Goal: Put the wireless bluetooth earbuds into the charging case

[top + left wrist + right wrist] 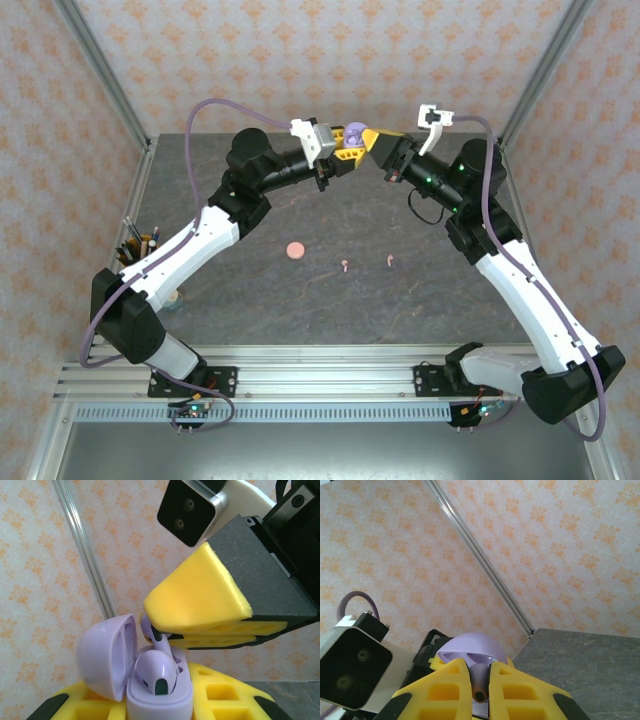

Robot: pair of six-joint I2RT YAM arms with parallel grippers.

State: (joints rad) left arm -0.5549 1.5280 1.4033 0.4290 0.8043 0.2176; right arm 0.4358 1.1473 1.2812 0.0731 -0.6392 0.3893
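Both grippers meet in the air above the far middle of the table. My left gripper (pixel 343 150) (pixel 160 706) is shut on the base of a lilac charging case (pixel 160 697) (pixel 355 131). The case's lid (pixel 106 655) (pixel 472 649) stands open. One lilac earbud (pixel 154 672) sits in the case. My right gripper (pixel 374 142) (pixel 480 680) is shut on a second lilac earbud (pixel 161 639) (pixel 480 686) and holds it over the case's other socket, stem pointing down into it. On the table lie a pink disc-shaped case (pixel 295 250) and two pale pink earbuds (pixel 345 265) (pixel 390 262).
A cup of pens (pixel 136 252) stands at the table's left edge beside my left arm. Papered walls with metal posts (pixel 110 80) close off the back and sides. An aluminium rail (pixel 320 372) runs along the near edge.
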